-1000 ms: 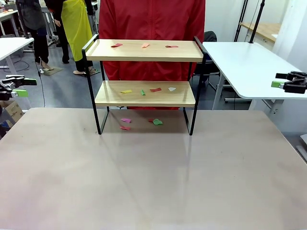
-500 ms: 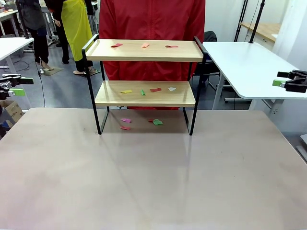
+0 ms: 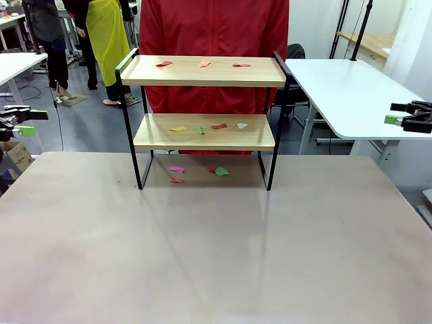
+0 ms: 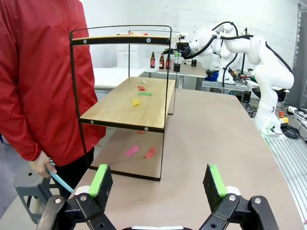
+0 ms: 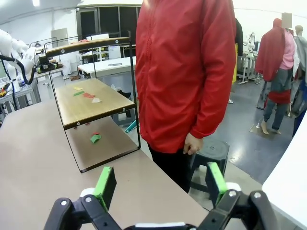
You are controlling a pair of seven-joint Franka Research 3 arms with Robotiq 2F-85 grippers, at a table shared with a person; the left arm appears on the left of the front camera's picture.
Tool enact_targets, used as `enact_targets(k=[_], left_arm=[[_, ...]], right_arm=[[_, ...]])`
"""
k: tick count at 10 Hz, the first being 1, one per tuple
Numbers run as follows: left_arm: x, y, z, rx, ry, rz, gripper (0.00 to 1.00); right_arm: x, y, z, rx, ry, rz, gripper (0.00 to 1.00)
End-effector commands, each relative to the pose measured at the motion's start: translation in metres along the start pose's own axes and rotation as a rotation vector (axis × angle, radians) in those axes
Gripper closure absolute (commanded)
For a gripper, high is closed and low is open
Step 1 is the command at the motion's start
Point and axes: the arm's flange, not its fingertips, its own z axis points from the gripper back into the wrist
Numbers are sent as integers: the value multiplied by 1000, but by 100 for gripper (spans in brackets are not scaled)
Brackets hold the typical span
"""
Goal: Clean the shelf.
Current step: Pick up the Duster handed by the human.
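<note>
At far side of table (image 3: pixel 216 256): shelf (image 3: pixel 202 140) | both jaws wide, well apart

The shelf (image 3: pixel 202 79) is standing on the table (image 3: pixel 216 256) between the left gripper (image 3: pixel 30 123) and right gripper (image 3: pixel 399 115), with paper scraps (image 3: pixel 218 126) lying on both boards.
</note>
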Motion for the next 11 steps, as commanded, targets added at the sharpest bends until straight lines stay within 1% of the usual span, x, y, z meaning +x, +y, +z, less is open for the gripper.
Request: enact_targets(k=[1,11], left_arm=[[3,-1,0,-2,-4,-6,0],[3,-1,0,-2,-4,-6,0]], right_arm=[[7,4,-5,-13,1,-11,0],[7,4,-5,-13,1,-11,0]])
